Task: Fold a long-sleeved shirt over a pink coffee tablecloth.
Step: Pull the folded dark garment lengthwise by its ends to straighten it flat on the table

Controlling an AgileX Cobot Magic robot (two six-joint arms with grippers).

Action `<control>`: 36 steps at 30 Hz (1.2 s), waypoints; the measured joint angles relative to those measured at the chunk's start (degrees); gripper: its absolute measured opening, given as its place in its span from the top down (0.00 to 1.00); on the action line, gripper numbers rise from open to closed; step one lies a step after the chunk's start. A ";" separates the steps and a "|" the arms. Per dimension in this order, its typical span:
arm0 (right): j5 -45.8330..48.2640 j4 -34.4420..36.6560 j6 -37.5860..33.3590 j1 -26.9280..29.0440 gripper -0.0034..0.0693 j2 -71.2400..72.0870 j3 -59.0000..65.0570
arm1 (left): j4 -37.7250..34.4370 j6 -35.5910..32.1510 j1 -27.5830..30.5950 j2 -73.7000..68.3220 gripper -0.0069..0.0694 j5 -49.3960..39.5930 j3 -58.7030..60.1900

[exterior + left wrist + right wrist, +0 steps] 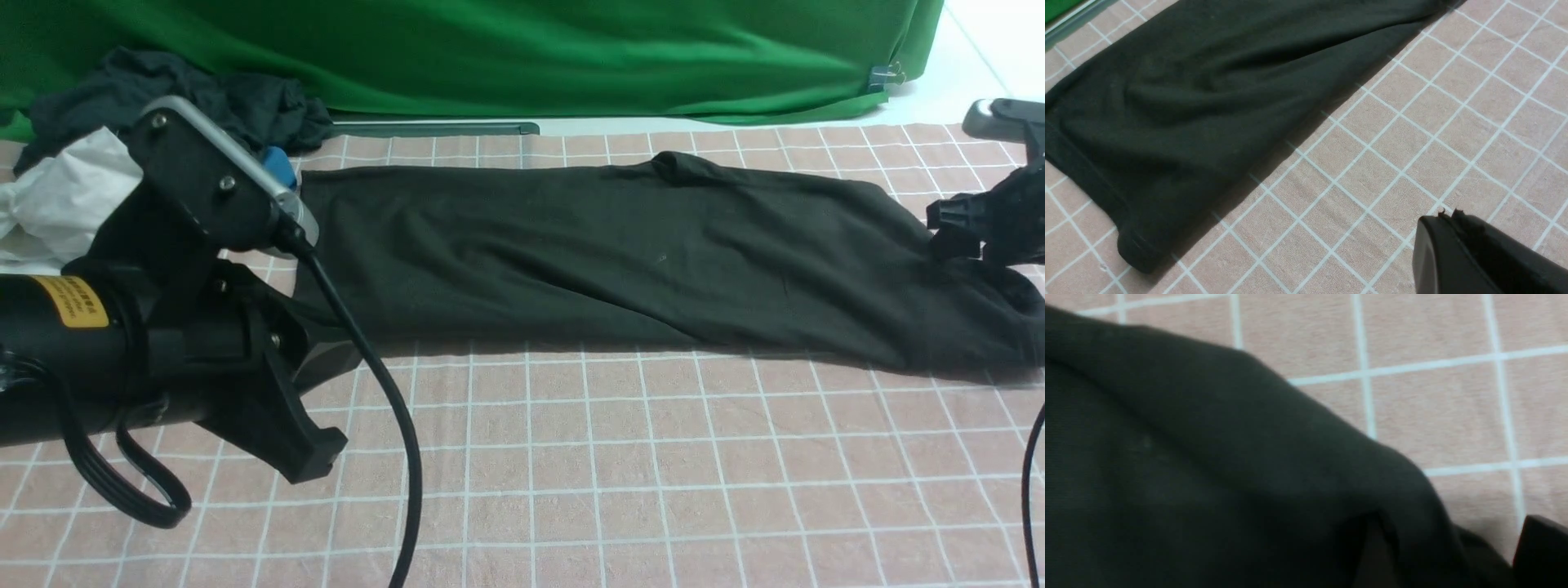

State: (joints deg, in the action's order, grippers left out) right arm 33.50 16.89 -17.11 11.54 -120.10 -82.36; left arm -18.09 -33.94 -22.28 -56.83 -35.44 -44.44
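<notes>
The left gripper (1447,222) has its two fingers pressed together with nothing between them. It hangs well above the pink coffee tablecloth (620,457) near the left edge, close to the near left corner of the long-sleeved shirt (620,253) but apart from it. The right gripper (955,229) sits at the right edge of the tablecloth, right at the shirt's end. Both of its black fingers (1541,547) show in the right wrist view, with a raised fold of the black fabric between them. It stands part open, but whether it has hold of the cloth cannot be told.

There is one shirt. It lies as a long, narrow black band across the far half of the tablecloth, reaching from the left gripper's side to the right edge. Its hemmed end is on the left (the left wrist view shows that stitched edge lying flat on the grid), and the right end is bunched and slightly lifted.

At the far left corner sits one heap of garments (163,98), dark pieces with a white one (57,196) against them. One green backdrop (490,49) hangs behind the far edge.
</notes>
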 joint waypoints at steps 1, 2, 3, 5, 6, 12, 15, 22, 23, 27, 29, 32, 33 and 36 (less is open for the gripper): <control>0.00 0.06 -0.06 -0.14 0.36 -0.15 0.00 | -0.03 0.00 0.00 0.00 0.89 0.06 0.00; 0.00 0.10 -0.06 -0.21 0.36 -0.22 0.00 | -0.07 0.00 0.00 0.00 0.89 0.06 0.05; 0.00 0.18 -0.06 -0.21 0.36 -0.28 0.00 | -0.07 0.00 0.00 0.00 0.89 0.06 0.07; 0.00 0.25 -0.23 -0.21 0.39 -0.28 0.00 | -0.22 0.00 0.00 0.00 0.89 0.01 0.14; 0.00 0.25 -0.50 -0.21 0.41 -0.28 0.00 | -0.21 0.00 0.00 0.00 0.89 0.01 0.14; 0.23 0.51 -1.42 -0.21 0.63 -0.28 0.00 | -0.21 0.00 0.00 0.00 0.89 0.01 0.16; 0.23 0.63 -2.70 -0.21 0.67 -0.28 0.00 | -0.21 0.00 0.00 0.00 0.89 0.01 0.16; 1.98 -1.53 -1.69 -0.21 0.51 -0.47 -2.02 | -0.21 0.00 0.00 0.00 0.89 0.01 0.16; 2.82 -2.21 -0.91 -0.21 0.44 -0.47 -2.74 | -0.21 0.00 0.00 0.00 0.89 0.01 0.16; 6.45 -3.13 1.23 -0.21 0.27 -0.42 -4.64 | -0.21 0.00 0.00 0.00 0.89 0.01 0.16; 9.13 -3.14 2.16 -0.52 0.26 -0.11 -4.63 | -0.21 0.00 0.00 0.00 0.89 -0.04 0.16; 12.35 -3.27 3.37 -1.24 0.29 0.24 -4.63 | -0.21 0.00 0.00 0.00 0.89 -0.04 0.16; 13.21 -3.27 3.57 -1.45 0.30 0.24 -4.63 | -0.21 0.00 0.00 0.00 0.89 -0.04 0.16; 14.38 -3.22 4.34 -2.11 0.32 0.24 -4.63 | -0.21 0.00 0.00 0.00 0.89 -0.04 0.16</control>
State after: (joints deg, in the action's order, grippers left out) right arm 47.87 13.67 -12.77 9.43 -119.86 -87.00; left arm -18.30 -33.94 -22.28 -56.83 -35.49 -44.28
